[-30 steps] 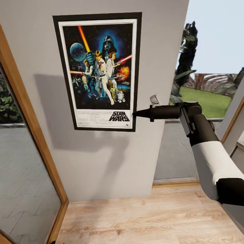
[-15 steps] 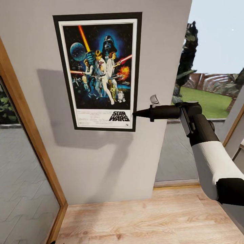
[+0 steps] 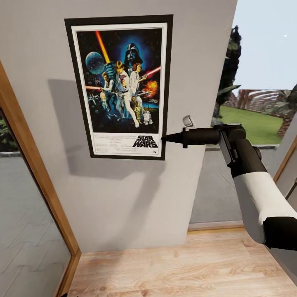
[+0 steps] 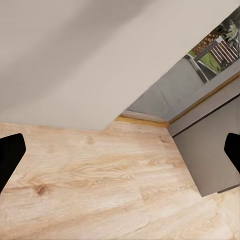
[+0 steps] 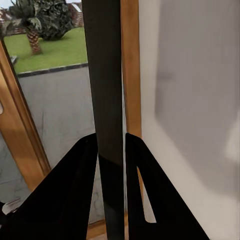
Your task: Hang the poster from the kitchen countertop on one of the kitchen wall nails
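The black-framed Star Wars poster [image 3: 119, 86] stands upright and flat in front of the grey wall [image 3: 123, 198], casting a shadow on it. My right gripper [image 3: 167, 139] is shut on the poster's right edge near the bottom corner, beside the logo. In the right wrist view the poster [image 5: 107, 100] is seen edge-on as a dark strip clamped between the two fingers [image 5: 85, 165] of the right gripper [image 5: 111, 137]. My left gripper [image 4: 120, 155] hangs open over the wooden floor, its fingers [image 4: 9, 157] far apart and holding nothing. The kitchen countertop is out of view.
A wood-framed glass pane [image 3: 24, 185] borders the wall on the left. Right of the wall's edge, a window [image 3: 255, 119] looks onto a garden. Light wooden floor [image 3: 185, 268] lies below. A grey cabinet [image 4: 210, 145] stands near the left gripper.
The camera has moved: the wall's right edge has slid rightward and the left window frame slightly leftward in the picture. The poster and my right arm keep the same place and grip.
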Tool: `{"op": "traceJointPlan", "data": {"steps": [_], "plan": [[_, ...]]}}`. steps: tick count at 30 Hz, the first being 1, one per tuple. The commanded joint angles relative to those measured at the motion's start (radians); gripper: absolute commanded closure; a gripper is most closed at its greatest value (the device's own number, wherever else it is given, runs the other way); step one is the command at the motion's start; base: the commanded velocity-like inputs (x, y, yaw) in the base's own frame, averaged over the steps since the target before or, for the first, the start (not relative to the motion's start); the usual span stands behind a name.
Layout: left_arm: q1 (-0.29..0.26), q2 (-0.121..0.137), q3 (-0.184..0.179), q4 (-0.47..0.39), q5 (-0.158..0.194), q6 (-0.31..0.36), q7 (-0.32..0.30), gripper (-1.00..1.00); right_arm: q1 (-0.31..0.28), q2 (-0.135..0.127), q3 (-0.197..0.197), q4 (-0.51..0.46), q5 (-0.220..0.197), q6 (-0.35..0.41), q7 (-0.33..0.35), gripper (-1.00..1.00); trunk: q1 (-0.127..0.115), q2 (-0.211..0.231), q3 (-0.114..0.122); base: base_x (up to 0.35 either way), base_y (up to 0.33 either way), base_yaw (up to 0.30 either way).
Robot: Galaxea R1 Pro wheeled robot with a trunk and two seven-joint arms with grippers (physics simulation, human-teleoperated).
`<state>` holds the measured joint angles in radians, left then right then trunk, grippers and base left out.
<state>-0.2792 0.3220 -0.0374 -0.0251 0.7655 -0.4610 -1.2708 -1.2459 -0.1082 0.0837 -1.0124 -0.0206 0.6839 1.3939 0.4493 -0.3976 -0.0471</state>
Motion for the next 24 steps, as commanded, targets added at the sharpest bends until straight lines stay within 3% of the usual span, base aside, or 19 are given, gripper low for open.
{"op": "traceJointPlan", "data": {"steps": [1,24], "plan": [[-0.001,0.000,-0.004,0.001,0.005,-0.005,-0.002,-1.00,-0.001,-0.001,0.002,0.000,-0.003,0.012,0.003,1.00,0.001,-0.002,-0.002,0.019,0.000,0.000],[-0.001,0.000,-0.004,0.001,0.005,-0.005,-0.002,-1.00,-0.001,-0.001,0.001,0.010,-0.002,0.052,-0.002,1.00,0.001,-0.002,-0.002,0.002,0.000,0.000]]}}
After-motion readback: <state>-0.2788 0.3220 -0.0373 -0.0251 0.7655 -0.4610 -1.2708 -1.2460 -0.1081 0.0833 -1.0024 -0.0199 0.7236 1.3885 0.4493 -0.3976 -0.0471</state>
